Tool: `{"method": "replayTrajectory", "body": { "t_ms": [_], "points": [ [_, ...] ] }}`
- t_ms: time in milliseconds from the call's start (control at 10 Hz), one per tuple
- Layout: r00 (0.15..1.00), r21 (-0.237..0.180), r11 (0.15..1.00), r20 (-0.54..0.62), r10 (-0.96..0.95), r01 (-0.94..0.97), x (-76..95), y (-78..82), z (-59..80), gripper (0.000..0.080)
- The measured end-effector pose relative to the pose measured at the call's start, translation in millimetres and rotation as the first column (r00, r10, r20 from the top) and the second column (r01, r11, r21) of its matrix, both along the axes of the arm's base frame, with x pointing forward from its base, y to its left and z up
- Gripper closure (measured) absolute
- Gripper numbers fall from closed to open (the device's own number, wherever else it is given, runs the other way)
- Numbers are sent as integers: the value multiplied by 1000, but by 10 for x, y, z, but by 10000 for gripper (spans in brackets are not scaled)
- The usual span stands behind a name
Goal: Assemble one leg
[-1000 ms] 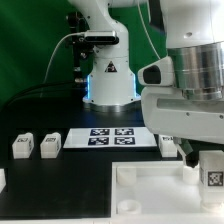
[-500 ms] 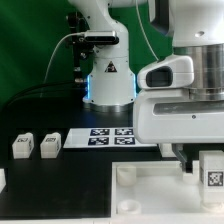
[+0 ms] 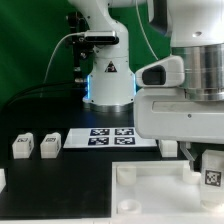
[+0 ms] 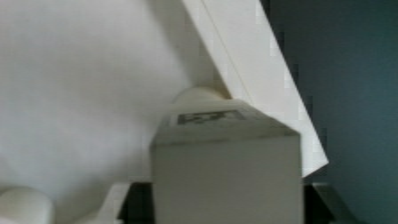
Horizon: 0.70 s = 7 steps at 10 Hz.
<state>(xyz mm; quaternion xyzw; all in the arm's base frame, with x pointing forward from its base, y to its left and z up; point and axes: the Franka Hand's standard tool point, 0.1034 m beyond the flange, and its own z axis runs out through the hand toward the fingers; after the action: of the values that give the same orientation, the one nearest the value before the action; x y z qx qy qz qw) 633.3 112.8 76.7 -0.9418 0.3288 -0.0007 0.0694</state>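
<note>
I have the leg (image 3: 212,174) at the far right edge of the exterior view, hanging under the gripper (image 3: 208,160) above the white top's (image 3: 150,190) front corner on the exterior view's right. It is a small white block with a black-and-white square tag facing the camera. In the wrist view the leg (image 4: 222,170) fills the lower middle as a plain white post with a smudged strip of tag print at its far end. Dark fingers (image 4: 128,205) sit tight against both its sides, so I read the pincer as closed on it.

The arm's bulky white casing blocks most of the right side of the exterior view, and the frame cuts off the far side of the gripper. I cannot tell whether the leg's lower end touches the top or hangs just clear of it. The wrist view is soft. Beyond the leg I make out the top (image 4: 89,80) as a pale sheet with a raised edge and a rounded bump beside the leg's end, nothing finer. Two loose legs (image 3: 22,146) stand close together on the exterior view's left, beside the marker board (image 3: 122,137).

Against the frame from a second ago, the casing has turned and the leg sits at about the same height. Since half a second ago the pincer has closed.
</note>
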Motion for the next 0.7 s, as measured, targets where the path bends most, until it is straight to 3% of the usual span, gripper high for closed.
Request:
{"method": "replayTrajectory", "body": {
  "t_ms": [200, 400, 600, 700],
  "points": [
    [960, 27, 961, -47, -275, 276, 17, -47, -14, 505],
    [746, 54, 748, -153, -648, 661, -4, -68, -30, 505],
    [588, 34, 594, -198, -784, 804, -10, -62, -33, 505],
    [548, 28, 555, -207, -811, 832, -11, -68, -33, 505]
  ]
}}
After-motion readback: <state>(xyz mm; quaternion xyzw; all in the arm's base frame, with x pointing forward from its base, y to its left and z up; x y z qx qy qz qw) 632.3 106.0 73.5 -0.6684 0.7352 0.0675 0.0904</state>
